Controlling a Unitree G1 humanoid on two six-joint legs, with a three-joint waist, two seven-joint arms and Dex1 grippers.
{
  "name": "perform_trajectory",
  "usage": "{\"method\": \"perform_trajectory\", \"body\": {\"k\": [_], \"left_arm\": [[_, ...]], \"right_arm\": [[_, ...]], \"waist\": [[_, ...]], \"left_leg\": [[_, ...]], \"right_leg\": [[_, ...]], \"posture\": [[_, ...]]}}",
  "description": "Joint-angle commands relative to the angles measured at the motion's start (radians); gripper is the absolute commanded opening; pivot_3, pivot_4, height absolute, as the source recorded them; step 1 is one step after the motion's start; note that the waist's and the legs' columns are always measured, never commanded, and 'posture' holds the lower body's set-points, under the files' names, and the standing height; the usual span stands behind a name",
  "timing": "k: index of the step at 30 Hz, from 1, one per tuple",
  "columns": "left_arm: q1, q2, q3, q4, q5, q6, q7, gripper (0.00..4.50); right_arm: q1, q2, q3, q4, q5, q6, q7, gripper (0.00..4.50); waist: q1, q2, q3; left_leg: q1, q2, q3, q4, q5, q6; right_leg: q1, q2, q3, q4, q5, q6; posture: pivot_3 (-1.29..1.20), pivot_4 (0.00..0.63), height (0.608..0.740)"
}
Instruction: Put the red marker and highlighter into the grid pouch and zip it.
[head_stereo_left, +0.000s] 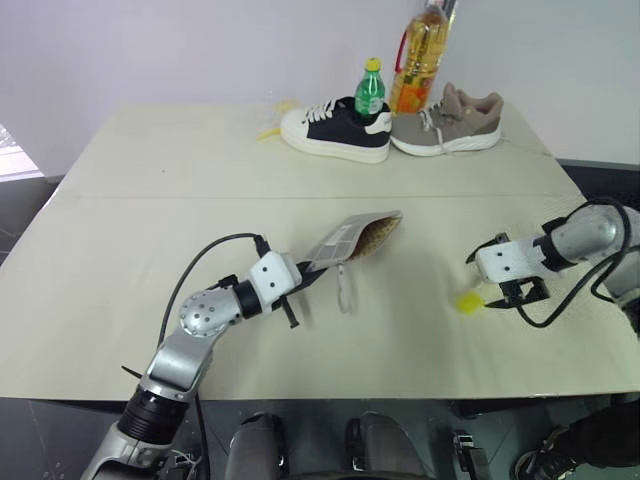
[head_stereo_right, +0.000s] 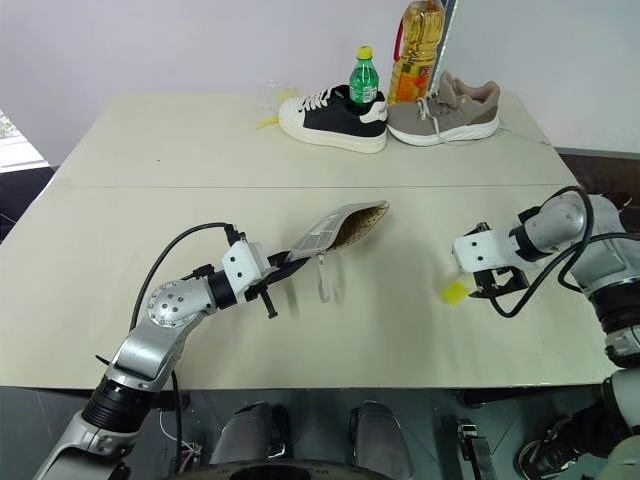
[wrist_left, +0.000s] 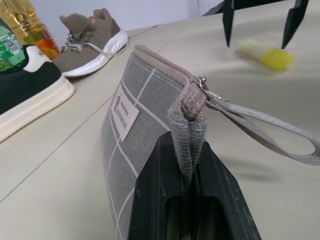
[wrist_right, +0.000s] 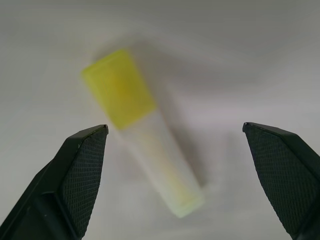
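Right wrist view has the right gripper (wrist_right: 175, 150) spread wide, fingers pointing down at the highlighter (wrist_right: 142, 130), which lies flat on the table (head_stereo_left: 150, 200) between the two fingertips, not touched yet. Head views put the highlighter well right of the pouch (head_stereo_left: 352, 240), just beside the right gripper (head_stereo_left: 512, 290).

Left gripper (wrist_left: 187, 175) is clamped shut on the pouch's closed end. The pouch hangs off the table, tilted, its open tan-lined mouth facing right, toward the right gripper's side. The pull cord (head_stereo_left: 345, 290) dangles below the pouch, loose. No red marker on the table; maybe already inside the pouch, can't tell.

Step in hand, by my read: pick up the highlighter. To do it well:
- The highlighter lies skewed to the finger line, so roll the wrist until the pads close across the barrel, not along it.
- Centre over the middle of the body, near the cap seam, so it doesn't pivot when lifted.
- Come straight down until the tips are just off the table, then close. It's round and smooth, likely to squirt sideways if pinched off-centre.
- Keep the pouch mouth up and open toward the right gripper for the drop-in.
- Mind the cord, which could snag during the transfer.
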Motion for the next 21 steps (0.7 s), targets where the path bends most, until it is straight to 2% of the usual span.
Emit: {"method": "perform_trajectory", "body": {"k": [1,4,7,12,13,15,21], "left_arm": [[0.01,0.0,-0.005,-0.044,-0.001,0.0,0.003,0.0],[0.017,-0.001,-0.005,-0.052,0.001,0.004,0.008,0.0],[0.019,-0.003,-0.005,-0.058,0.002,0.007,0.011,0.0],[0.016,-0.002,0.003,-0.06,-0.002,0.013,0.012,0.0],[0.015,-0.001,0.008,-0.06,-0.004,0.015,0.013,0.0],[0.015,0.001,0.015,-0.059,-0.007,0.015,0.012,0.0],[0.004,0.006,0.063,-0.061,-0.03,0.023,0.028,0.0]], "right_arm": [[-0.051,0.009,0.006,0.065,-0.022,-0.07,0.025,4.49],[-0.059,0.033,0.022,0.115,-0.03,-0.105,0.041,4.49],[-0.042,0.054,0.03,0.147,-0.027,-0.124,0.055,3.7],[-0.026,0.077,0.006,0.123,-0.001,-0.101,0.054,1.16],[-0.021,0.08,-0.006,0.101,0.013,-0.088,0.052,0.85],[-0.017,0.085,-0.025,0.069,0.033,-0.061,0.045,0.85],[-0.021,0.152,-0.175,-0.194,0.175,0.221,-0.064,0.85]], "waist": [[0.0,0.0,0.0],[-0.001,0.0,0.0],[0.001,0.0,0.0],[-0.004,-0.001,0.0],[-0.004,-0.001,0.0],[-0.004,-0.001,0.0],[0.0,0.001,0.001]], "left_leg": [[0.0,0.0,0.0,0.0,0.0,0.0],[0.001,0.0,0.0,0.0,0.0,0.0],[0.001,0.0,0.0,0.0,0.0,0.0],[0.004,0.0,0.0,0.0,0.0,0.0],[0.005,0.0,0.0,0.0,0.0,0.0],[0.007,0.0,0.0,-0.001,0.0,0.0],[0.007,0.001,0.0,-0.002,0.0,0.0]], "right_leg": [[0.0,0.0,0.0,0.0,0.0,0.0],[0.001,0.0,0.0,0.0,0.0,0.0],[0.002,0.0,0.0,0.0,0.0,0.0],[0.004,0.0,0.0,0.0,0.0,0.0],[0.005,0.0,0.0,0.0,0.0,0.0],[0.006,0.0,0.0,0.0,0.0,0.0],[0.004,0.0,0.002,0.002,0.0,0.0]], "posture": [[0.0,0.15,0.705],[0.0,0.15,0.705],[0.0,0.15,0.705],[0.0,0.15,0.705],[0.0,0.15,0.705],[0.0,0.15,0.705],[0.0,0.15,0.705]]}}
